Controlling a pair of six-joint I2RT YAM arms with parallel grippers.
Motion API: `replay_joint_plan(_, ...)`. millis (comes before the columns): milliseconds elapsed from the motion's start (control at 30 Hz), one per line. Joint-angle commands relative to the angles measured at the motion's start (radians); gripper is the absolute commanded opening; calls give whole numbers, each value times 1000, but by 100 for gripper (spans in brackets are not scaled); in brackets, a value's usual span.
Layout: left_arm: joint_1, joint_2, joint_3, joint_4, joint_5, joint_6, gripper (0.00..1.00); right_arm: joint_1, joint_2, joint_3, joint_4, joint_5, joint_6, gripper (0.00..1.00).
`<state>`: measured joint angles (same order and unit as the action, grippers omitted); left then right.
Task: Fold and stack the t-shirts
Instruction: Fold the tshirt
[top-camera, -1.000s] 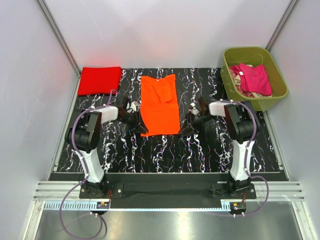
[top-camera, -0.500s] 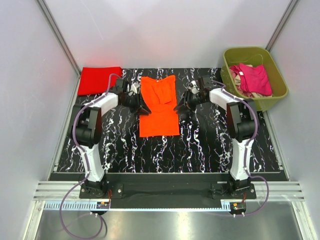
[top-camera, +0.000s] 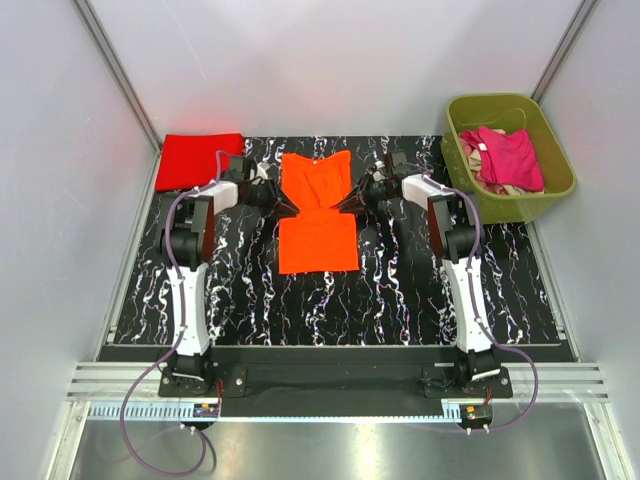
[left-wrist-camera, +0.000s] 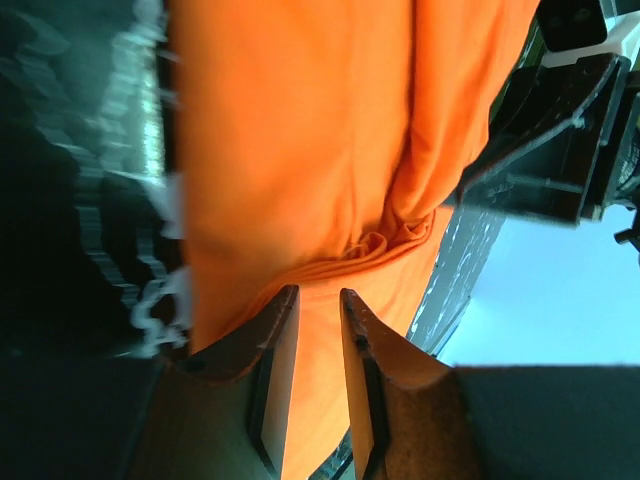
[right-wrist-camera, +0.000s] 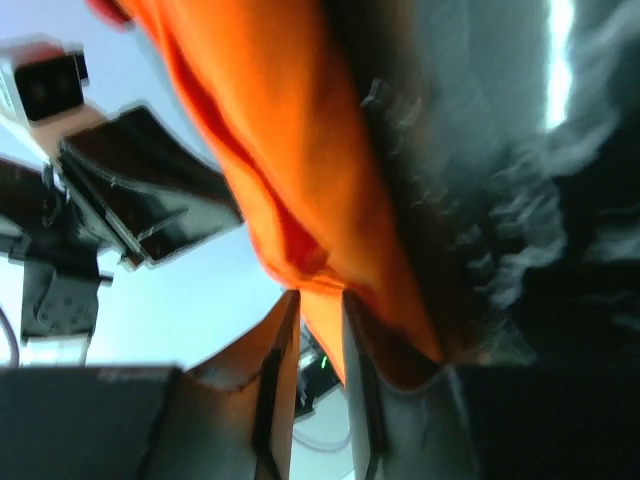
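A bright orange t-shirt (top-camera: 318, 245) lies flat in the middle of the black marbled mat, with a crease across it at mid-length. My left gripper (top-camera: 283, 204) is part open over its left edge at that crease, and orange cloth (left-wrist-camera: 300, 150) shows in the gap between the jaws (left-wrist-camera: 318, 292). At the right edge my right gripper (top-camera: 350, 203) is part open over the cloth (right-wrist-camera: 300, 130) in the same way (right-wrist-camera: 320, 293). A red t-shirt (top-camera: 200, 160) lies folded at the back left. Magenta pink (top-camera: 512, 157) and beige (top-camera: 470, 150) t-shirts lie crumpled in the tub.
The olive-green plastic tub (top-camera: 555, 190) stands at the back right, just off the mat's corner. White walls with metal rails close in the left, right and back. The arm bases are bolted to the rail at the near edge.
Both grippers moved from beside the shirt's lower half toward the back, along its sides, and are still part open over its edges. The cloth lies as before.
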<state>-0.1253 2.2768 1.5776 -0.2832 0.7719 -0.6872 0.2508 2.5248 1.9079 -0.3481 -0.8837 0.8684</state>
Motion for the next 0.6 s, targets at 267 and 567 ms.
replay_joint_plan(267,36,-94,36,-123,-14,109,32,-116,-115,-99,-130,63,-145,34)
replay_joint_plan(567,21,-549,-317,-159,-232,69,56,-53,-469,-321,-351,281,-322,59)
